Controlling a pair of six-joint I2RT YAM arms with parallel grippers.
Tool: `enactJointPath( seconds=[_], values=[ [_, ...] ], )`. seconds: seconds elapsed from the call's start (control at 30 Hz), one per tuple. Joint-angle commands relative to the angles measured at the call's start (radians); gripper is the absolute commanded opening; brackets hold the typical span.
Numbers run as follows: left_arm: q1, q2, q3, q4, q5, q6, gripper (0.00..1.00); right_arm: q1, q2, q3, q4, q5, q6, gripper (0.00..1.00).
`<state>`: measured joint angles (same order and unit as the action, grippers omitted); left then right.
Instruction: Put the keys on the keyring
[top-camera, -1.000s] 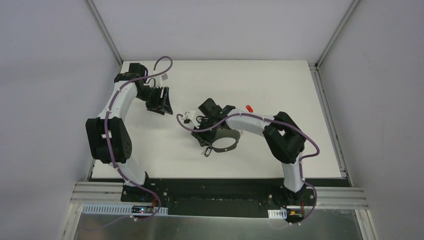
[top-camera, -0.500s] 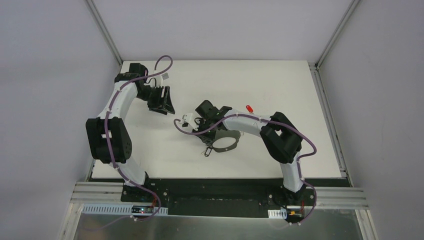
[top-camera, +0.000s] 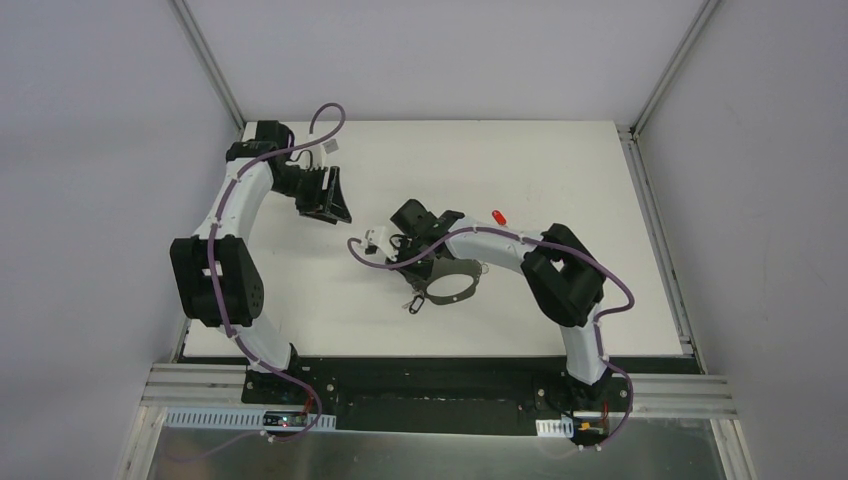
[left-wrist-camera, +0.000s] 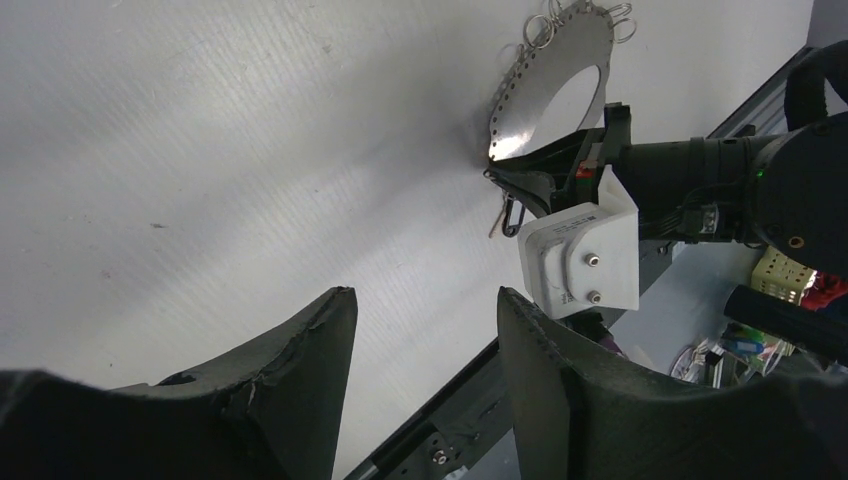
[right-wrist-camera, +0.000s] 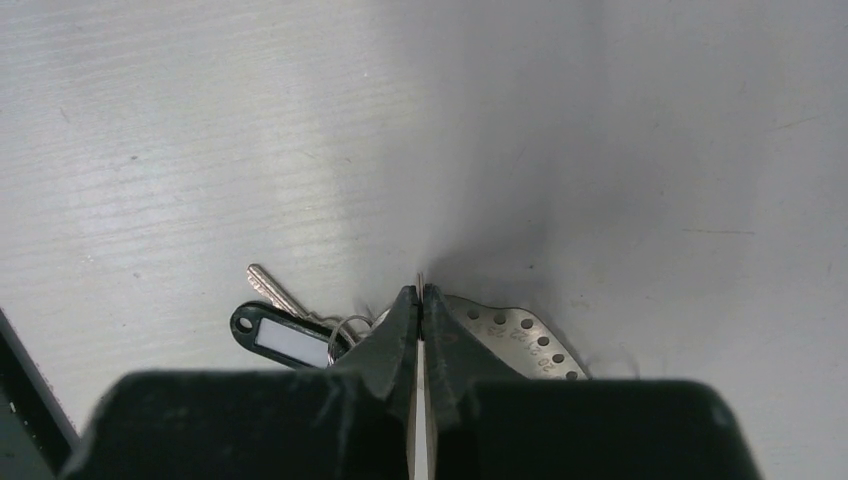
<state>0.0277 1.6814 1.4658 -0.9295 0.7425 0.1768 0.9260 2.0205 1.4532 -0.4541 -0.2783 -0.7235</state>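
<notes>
The keyring (top-camera: 452, 284) is a thin grey oval band in mid-table. In the left wrist view the keyring (left-wrist-camera: 548, 85) is tilted, its near end between the right fingers. My right gripper (top-camera: 414, 272) is shut on that rim. In the right wrist view the right gripper (right-wrist-camera: 421, 292) pinches a thin metal edge, and the hole-punched keyring (right-wrist-camera: 510, 332) shows just right of it. The dark-tagged key (right-wrist-camera: 282, 338) lies beside the left finger, also seen as a small key (top-camera: 410, 303) from above. The red-headed key (top-camera: 498, 216) lies apart behind the arm. My left gripper (top-camera: 330, 205) hangs open and empty at the back left.
Small silver wire loops (left-wrist-camera: 537, 30) hang on the keyring's far edge. The table's dark front rail (top-camera: 440, 370) runs along the near edge. Grey walls close the table (top-camera: 560, 160) in on three sides. Cluttered parts (left-wrist-camera: 780, 280) lie beyond the table's edge.
My right gripper has closed onto the keyring's rim beside the dark-tagged key, and the ring has shifted slightly. The left arm has drifted a little farther back, still open.
</notes>
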Motion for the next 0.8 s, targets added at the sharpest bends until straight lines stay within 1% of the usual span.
enactJointPath(
  seconds=[0.0,0.07,0.2,0.3,0.37,0.43,0.47,0.57,0.63,0.77],
  values=[
    [0.004,-0.01,0.056,-0.036,0.1,0.078,0.54,-0.023,-0.096,0.036,-0.032,-0.06,0.005,0.0],
    [-0.001,-0.017,0.064,-0.034,0.145,0.107,0.53,-0.059,-0.14,0.03,-0.033,-0.122,0.031,0.0],
    [-0.039,-0.043,0.067,-0.019,0.225,0.168,0.5,-0.16,-0.247,0.021,-0.051,-0.334,0.069,0.0],
    [-0.115,-0.073,0.068,0.01,0.264,0.189,0.48,-0.257,-0.322,0.025,-0.073,-0.504,0.086,0.0],
    [-0.18,-0.092,0.076,0.04,0.276,0.181,0.47,-0.311,-0.365,0.03,-0.095,-0.585,0.082,0.0],
    [-0.246,-0.105,0.081,0.091,0.294,0.153,0.44,-0.348,-0.407,0.029,-0.122,-0.632,0.055,0.0],
    [-0.288,-0.113,0.079,0.153,0.311,0.127,0.43,-0.361,-0.422,0.025,-0.134,-0.642,0.042,0.0],
    [-0.365,-0.14,0.045,0.357,0.327,0.006,0.41,-0.387,-0.459,0.005,-0.156,-0.677,0.012,0.0],
    [-0.411,-0.151,0.044,0.432,0.317,-0.005,0.41,-0.402,-0.479,-0.013,-0.154,-0.718,0.014,0.0],
    [-0.479,-0.151,0.051,0.503,0.304,0.021,0.4,-0.417,-0.507,-0.04,-0.13,-0.778,0.038,0.0]
  ],
)
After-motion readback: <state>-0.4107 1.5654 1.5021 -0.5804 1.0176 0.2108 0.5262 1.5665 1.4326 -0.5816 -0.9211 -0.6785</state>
